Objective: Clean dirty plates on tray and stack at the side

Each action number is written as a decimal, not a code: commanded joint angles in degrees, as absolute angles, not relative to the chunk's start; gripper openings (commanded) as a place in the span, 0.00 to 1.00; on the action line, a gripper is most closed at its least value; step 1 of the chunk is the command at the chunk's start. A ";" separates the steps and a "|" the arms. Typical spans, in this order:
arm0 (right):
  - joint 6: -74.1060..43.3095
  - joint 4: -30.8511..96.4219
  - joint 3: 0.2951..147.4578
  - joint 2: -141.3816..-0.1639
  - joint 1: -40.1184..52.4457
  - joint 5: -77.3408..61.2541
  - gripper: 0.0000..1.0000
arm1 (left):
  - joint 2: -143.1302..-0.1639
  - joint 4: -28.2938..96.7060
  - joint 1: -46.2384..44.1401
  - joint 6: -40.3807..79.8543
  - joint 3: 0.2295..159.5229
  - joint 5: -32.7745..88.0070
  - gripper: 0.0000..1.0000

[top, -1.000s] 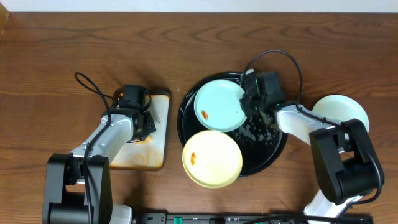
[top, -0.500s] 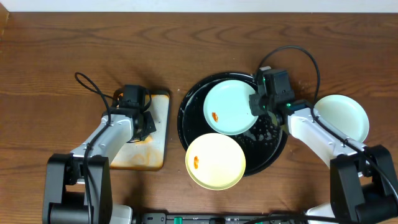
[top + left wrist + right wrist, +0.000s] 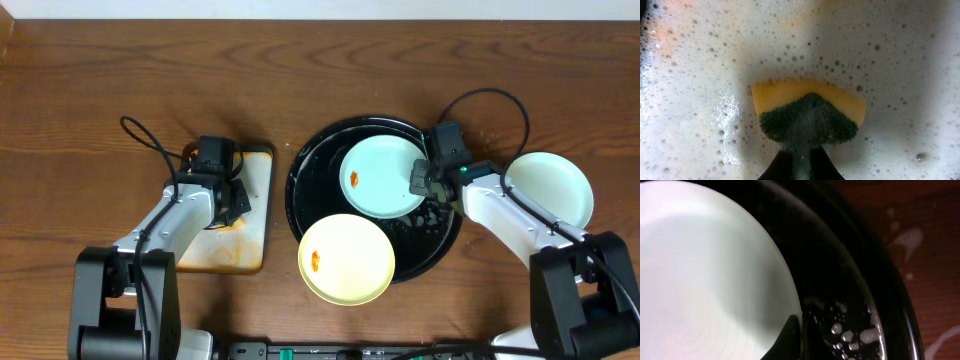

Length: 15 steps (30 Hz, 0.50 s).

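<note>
The black tray [image 3: 298,185] sits mid-table. A pale blue plate [image 3: 378,178] with an orange smear lies on it, toward the back right. My right gripper [image 3: 421,181] is shut on this plate's right edge; in the right wrist view one finger [image 3: 788,336] lies on the plate [image 3: 705,270], the other shows just outside the rim. A pale yellow plate [image 3: 346,258] with a small smear overlaps the tray's front left rim. A third pale plate [image 3: 548,188] lies on the table at the right. My left gripper [image 3: 801,154] is shut on a yellow-green sponge [image 3: 810,116].
The sponge rests in white foam [image 3: 715,75] on a small rectangular orange-stained tray [image 3: 250,240] left of the black tray. Soapy drops lie on the black tray's floor [image 3: 850,332]. Bare wood table [image 3: 930,240] lies beyond its rim.
My right gripper has pulled the blue plate to the right across the black tray. The yellow plate shifted slightly right. The left arm has not moved.
</note>
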<state>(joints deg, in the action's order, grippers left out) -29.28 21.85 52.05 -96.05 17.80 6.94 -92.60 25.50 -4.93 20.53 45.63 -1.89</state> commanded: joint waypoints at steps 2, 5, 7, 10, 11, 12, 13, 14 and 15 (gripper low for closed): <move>-30.20 17.72 52.01 -96.60 17.23 8.97 0.17 | -95.04 25.10 -4.67 20.16 44.53 -1.93 0.08; -23.94 15.27 52.01 -96.60 17.15 9.02 0.30 | -95.04 25.12 -4.67 20.14 44.53 -1.93 0.08; -20.25 14.68 52.01 -96.60 16.91 8.97 0.35 | -95.04 25.10 -4.67 20.14 44.53 -1.93 0.08; -15.44 14.72 52.01 -96.60 16.05 8.14 0.36 | -95.02 25.30 -4.67 18.96 44.64 -1.91 0.08; -13.96 14.79 52.01 -96.60 15.75 7.57 0.36 | -94.94 26.11 -4.67 18.74 44.99 -1.89 0.08; -12.84 14.94 52.01 -96.60 15.46 6.76 0.36 | -94.76 27.05 -4.69 18.22 45.52 -1.30 0.08; -11.99 15.18 52.01 -96.57 15.18 5.72 0.36 | -94.39 28.18 -4.69 16.91 46.22 -0.08 0.08; -11.49 15.40 52.01 -96.53 14.94 4.93 0.35 | -93.91 29.19 -4.69 16.21 46.78 0.71 0.08; -11.49 15.57 52.01 -96.53 14.76 4.38 0.35 | -93.17 30.72 -4.67 16.08 47.66 1.04 0.08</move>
<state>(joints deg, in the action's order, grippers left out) -15.92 15.38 52.01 -96.18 15.66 6.35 -92.62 27.88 -4.93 18.85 46.54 -1.28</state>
